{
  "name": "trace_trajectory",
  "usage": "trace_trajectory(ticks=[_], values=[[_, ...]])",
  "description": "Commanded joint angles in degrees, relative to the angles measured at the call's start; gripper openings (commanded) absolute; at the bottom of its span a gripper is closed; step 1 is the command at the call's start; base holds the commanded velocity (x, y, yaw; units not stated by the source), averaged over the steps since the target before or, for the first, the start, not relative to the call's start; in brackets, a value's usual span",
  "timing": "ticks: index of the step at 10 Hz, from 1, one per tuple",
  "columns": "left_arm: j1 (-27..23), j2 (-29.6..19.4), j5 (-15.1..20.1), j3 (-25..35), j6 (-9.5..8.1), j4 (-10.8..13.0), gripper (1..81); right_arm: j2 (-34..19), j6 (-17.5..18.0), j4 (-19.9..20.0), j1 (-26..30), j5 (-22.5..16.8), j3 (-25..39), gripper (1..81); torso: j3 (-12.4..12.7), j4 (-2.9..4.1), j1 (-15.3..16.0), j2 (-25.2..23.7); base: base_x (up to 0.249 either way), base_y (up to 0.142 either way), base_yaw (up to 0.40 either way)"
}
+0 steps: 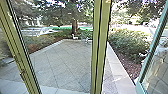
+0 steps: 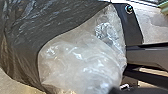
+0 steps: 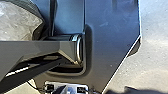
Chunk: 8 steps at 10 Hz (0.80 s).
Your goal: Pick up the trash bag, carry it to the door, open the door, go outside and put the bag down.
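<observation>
**Bag close to the robot at a glass doorway onto a paved yard**

A bulky trash bag of shiny black plastic with a crinkled, clear plastic part (image 2: 80, 62) is close to the robot's dark base plate (image 3: 110, 42). Clear plastic gathers near the left wrist, but whether the left gripper is clasping it, I cannot tell; nor can I tell the right gripper's state.

At twelve to one o'clock stands a thick, upright, yellow-green door post (image 1: 97, 47). A slanting, yellow-green metal frame (image 1: 21, 53) is at ten. At two, a teal-framed glass door leaf (image 1: 147, 53) sits at an angle, apparently open. Beyond lies a yard of pale grey square paving (image 1: 62, 65), with a leafy green shrub (image 1: 130, 42) at one o'clock.

The task seems well along, with the exit and set-down remaining. Steering too near the post could snag the bulging bag or knock an arm. If the leaf swung back, it might pinch the plastic. A sharp turn could set the load swinging, and thin plastic pulled against an edge could tear.
</observation>
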Motion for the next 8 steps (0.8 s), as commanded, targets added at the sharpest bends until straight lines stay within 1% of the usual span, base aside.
trace_trajectory(ticks=[1, 5, 8], values=[[-2.05, -0.09, 3.47, 0.28, 0.08, 0.35, 1.0, 0.19, -0.07, -0.46, 2.24, -2.75, 0.38, 81.1, 0.00, 0.00, 0.00, 0.00, 0.000, 0.000, -0.270], [-2.14, -0.09, 3.48, 0.19, -0.01, 0.26, 1.0, 0.28, -0.07, -0.55, 2.33, -2.75, 0.29, 81.1, 0.00, 0.00, 0.00, 0.00, 0.000, 0.000, -0.260], [-2.14, -0.18, 3.57, 0.28, 0.07, 0.35, 1.0, 0.28, -0.07, -0.64, 2.33, -2.75, 0.38, 81.1, 0.02, 0.00, 0.00, 0.00, 0.000, 0.000, -0.161]])
